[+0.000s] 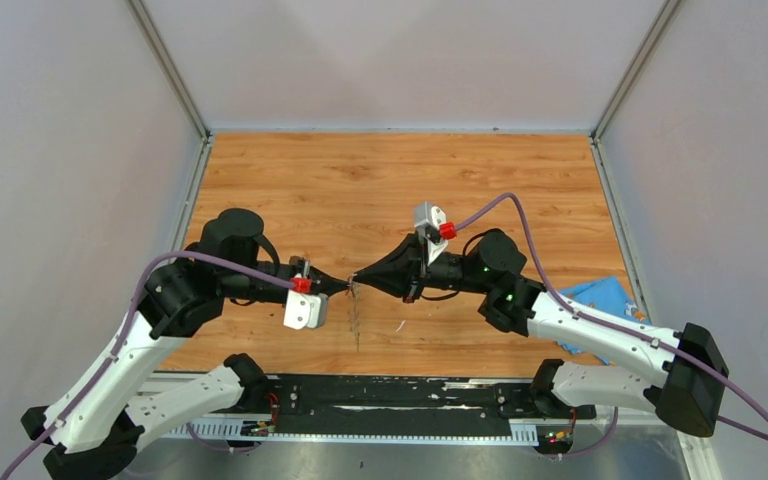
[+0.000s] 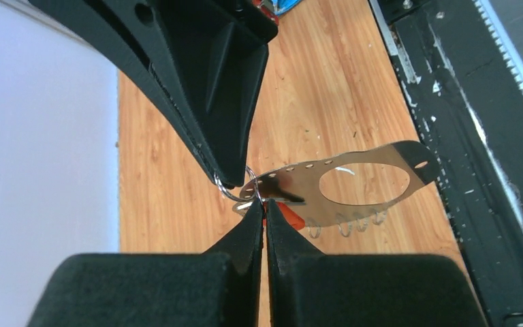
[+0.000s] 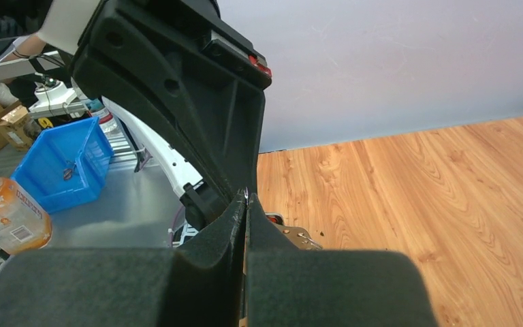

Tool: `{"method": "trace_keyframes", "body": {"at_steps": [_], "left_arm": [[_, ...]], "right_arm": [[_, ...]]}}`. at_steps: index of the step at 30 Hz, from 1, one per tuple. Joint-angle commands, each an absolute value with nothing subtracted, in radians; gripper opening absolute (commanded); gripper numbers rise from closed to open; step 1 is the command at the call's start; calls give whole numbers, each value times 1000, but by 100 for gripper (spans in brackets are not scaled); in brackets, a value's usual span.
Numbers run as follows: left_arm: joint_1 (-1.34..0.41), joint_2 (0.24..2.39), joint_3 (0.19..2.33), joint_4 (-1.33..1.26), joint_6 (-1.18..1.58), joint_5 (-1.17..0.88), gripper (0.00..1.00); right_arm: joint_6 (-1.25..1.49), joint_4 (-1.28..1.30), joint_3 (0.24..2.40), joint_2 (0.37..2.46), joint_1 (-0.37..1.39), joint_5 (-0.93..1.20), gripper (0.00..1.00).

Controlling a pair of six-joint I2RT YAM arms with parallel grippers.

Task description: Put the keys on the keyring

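Keyring [image 2: 381, 155] in clenched left hand [image 2: 264, 206] and, seemingly, clenched right hand [image 3: 246, 199], over wooden table [image 1: 360, 185], grey walls [image 1: 400, 60].

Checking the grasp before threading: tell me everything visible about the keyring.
The keyring is a thin, flat grey metal plate with a large oval opening, small holes along one edge and loops off the other. It is held above the table, standing on edge, pointing toward the near rail. At its narrow end sits a wire loop, where the shut left end effector and right end effector meet; which grips it is unclear. A red key peeks behind.
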State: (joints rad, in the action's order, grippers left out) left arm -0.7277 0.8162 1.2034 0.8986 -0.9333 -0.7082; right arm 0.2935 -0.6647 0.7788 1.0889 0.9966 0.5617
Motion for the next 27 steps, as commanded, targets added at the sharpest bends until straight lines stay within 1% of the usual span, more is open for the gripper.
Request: {"method": "trace_keyframes", "body": {"at_steps": [1,2,4,5,7,12,15,16,18,20,21,22,24,25,27], "left_arm": [[-782,802,1184,922,-1028,-672,0],[-785,801,1187,922,-1028,-675,1],[-787,797,1193,922,-1024,-685,23],[-787,792,1193,922,-1024,-685,25],[-787,781,1196,922,-1027,-666,24],[-787,767,1207,920,-1026,-565,12],[-787,761,1213,888,-962,-531,12],[-787,759,1215,870,-921,-518,14],[-787,760,1214,840,-835,-493,27],[-787,764,1204,811,-738,-476,33],[-787,763,1193,790,-679,-461,37],[-787,761,1179,772,-631,-448,44],[-785,750,1136,721,-543,-391,62],[-783,742,1113,690,-497,-347,68],[-762,731,1071,649,-433,-257,76]], "right_arm": [[306,-733,790,1084,986,506,0],[305,-732,786,1083,986,504,0],[297,-724,784,1077,986,497,0],[295,-717,784,1074,986,494,0],[281,-693,787,1068,986,491,0],[235,-585,803,1047,986,482,0],[198,-488,823,1036,986,473,0],[186,-462,828,1031,986,467,0],[164,-425,834,1021,986,454,0],[156,-418,840,1016,986,450,0],[151,-414,846,1016,986,449,0],[144,-400,856,1018,987,448,0],[124,-363,870,1022,986,429,0],[112,-344,874,1026,986,417,0],[93,-304,872,1031,985,384,0]]}}
